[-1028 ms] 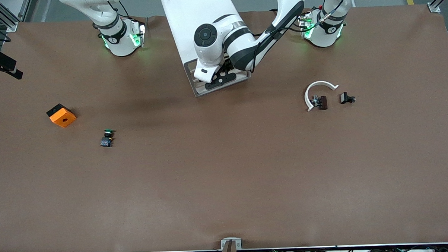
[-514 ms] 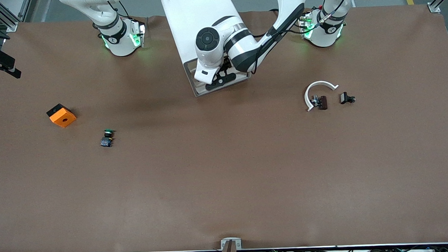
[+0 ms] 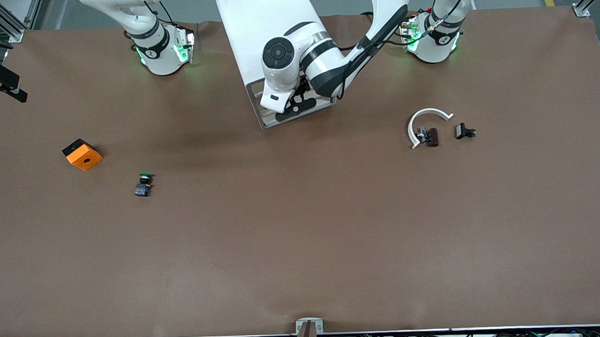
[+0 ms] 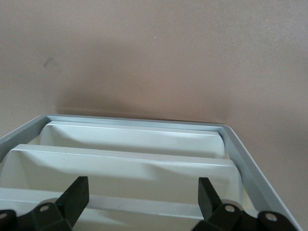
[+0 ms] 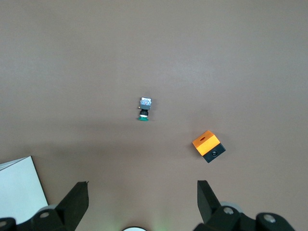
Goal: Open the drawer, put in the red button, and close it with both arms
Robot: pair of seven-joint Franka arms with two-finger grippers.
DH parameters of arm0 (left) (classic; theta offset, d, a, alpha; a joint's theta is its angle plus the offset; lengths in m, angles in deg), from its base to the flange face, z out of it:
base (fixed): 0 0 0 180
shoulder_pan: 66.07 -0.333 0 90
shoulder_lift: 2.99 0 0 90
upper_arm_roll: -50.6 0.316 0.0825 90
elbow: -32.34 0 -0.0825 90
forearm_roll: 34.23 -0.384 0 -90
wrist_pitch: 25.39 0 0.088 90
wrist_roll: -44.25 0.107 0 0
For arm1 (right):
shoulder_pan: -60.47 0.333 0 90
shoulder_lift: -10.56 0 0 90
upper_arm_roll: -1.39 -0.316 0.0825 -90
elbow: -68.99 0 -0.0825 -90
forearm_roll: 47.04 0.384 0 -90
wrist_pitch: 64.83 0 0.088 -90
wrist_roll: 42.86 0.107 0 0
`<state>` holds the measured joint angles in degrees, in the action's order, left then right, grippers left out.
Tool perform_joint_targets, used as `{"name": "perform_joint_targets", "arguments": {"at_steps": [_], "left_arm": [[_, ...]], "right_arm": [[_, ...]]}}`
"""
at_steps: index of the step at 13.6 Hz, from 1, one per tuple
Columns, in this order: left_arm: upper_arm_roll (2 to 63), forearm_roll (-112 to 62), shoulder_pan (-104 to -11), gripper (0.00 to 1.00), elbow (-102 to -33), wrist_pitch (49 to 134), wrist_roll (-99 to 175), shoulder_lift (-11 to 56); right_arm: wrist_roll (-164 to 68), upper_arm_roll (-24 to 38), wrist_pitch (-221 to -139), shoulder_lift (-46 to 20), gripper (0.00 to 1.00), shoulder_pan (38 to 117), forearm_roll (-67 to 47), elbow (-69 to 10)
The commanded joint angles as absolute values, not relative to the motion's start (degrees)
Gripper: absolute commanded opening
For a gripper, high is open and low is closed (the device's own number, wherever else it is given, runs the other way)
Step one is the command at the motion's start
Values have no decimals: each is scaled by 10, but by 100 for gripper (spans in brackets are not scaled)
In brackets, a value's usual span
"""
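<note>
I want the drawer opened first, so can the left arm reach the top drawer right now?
Probably yes. The left pincer hangs open right at the cabinet's drawer fronts, the top drawer apparently nearest it, with nothing between them. The right pincer waits open above the table.

Matt brown table [image 3: 302,238] covering (faintly grainy); glossy white plastic cabinet [image 3: 260,25]; smooth cream drawer fronts [image 4: 125,159].

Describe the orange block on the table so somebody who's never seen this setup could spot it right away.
Start at the right arm's end of the brown table. There, nearer the front camera than that arm's base, sits the orange block, beside a small green-capped button. It is the only bright orange thing: a boxy piece with a round hole in its top and a black side.
</note>
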<state>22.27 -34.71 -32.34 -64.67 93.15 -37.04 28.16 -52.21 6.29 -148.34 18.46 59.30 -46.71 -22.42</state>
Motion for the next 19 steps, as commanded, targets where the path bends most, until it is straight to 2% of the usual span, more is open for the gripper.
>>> {"name": "perform_joint_targets", "arguments": {"at_steps": [1, 12, 19], "left_arm": [[220, -348, -343, 100, -627, 933, -358, 287], [220, -399, -512, 100, -628, 906, -286, 256], [218, -400, -680, 100, -673, 820, -80, 161]], "right_arm": [[-524, 60, -1489, 212, 100, 593, -476, -256], [-524, 63, -1482, 205, 100, 592, -475, -235], [-476, 62, -1469, 201, 100, 592, -470, -227]]}}
